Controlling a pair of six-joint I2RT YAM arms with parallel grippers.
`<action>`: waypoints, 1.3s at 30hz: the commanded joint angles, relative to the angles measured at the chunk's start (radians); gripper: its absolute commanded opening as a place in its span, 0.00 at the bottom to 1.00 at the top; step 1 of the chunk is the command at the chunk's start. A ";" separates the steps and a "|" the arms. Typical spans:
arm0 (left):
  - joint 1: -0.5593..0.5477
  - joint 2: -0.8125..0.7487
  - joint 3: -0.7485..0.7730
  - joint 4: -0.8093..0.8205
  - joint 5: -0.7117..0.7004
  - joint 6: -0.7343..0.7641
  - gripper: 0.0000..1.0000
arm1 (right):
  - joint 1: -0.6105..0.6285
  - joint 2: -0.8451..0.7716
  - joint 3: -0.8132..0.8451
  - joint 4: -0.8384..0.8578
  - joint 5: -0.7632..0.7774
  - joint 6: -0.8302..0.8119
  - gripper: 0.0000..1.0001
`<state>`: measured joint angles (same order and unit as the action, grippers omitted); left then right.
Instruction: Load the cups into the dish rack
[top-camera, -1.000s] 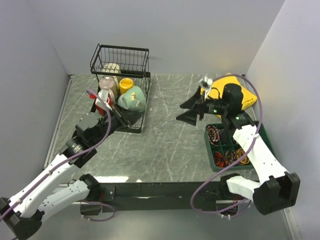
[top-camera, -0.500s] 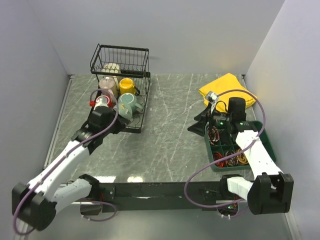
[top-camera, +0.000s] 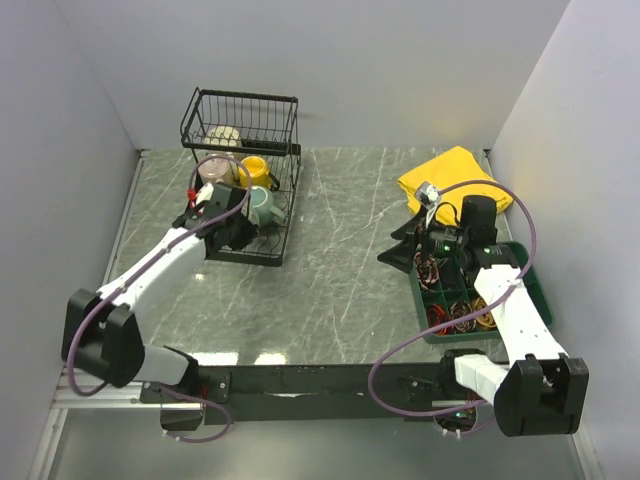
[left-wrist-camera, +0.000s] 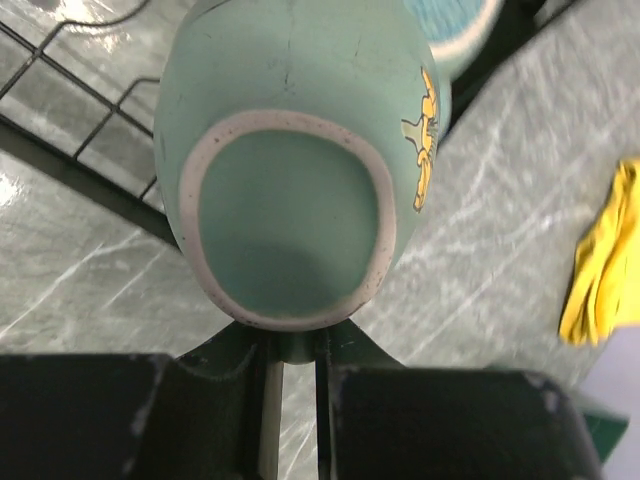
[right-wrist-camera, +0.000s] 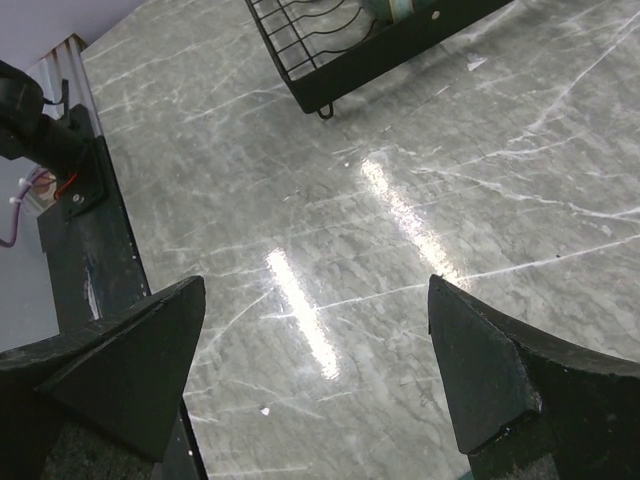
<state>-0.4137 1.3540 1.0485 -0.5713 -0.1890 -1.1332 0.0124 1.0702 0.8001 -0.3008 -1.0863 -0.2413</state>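
Grey-green ceramic mug (left-wrist-camera: 290, 190) with a yellow motif is tipped on its side over the low section of the black wire dish rack (top-camera: 285, 130), clenched by the left claw (left-wrist-camera: 292, 350). The right claw (right-wrist-camera: 315, 380) gapes wide above the grey marble worktop (top-camera: 340, 270).

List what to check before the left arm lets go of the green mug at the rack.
1. Grip: the left gripper is closed narrowly on the green mug at its lower edge. Ok.
2. Placement: the top view shows the mug inside the rack. Ok.
3. Support: whether the mug already rests on the rack floor. Cannot tell.
4. Neighbour: the yellow mug sits close behind; contact cannot tell.
5. Other arm: the right gripper is open, empty, over the table, well away from the rack. Ok.
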 joint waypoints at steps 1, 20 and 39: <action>0.010 0.086 0.094 -0.054 -0.078 -0.089 0.01 | -0.006 -0.036 0.030 0.000 -0.023 -0.023 0.98; 0.015 0.270 0.143 -0.036 -0.133 -0.181 0.02 | -0.057 -0.046 0.040 -0.024 -0.061 -0.029 0.99; 0.015 0.263 0.130 -0.052 -0.084 -0.188 0.49 | -0.080 -0.026 0.047 -0.043 -0.060 -0.049 1.00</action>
<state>-0.4019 1.6558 1.1454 -0.6289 -0.2779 -1.3064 -0.0525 1.0496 0.8024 -0.3405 -1.1275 -0.2649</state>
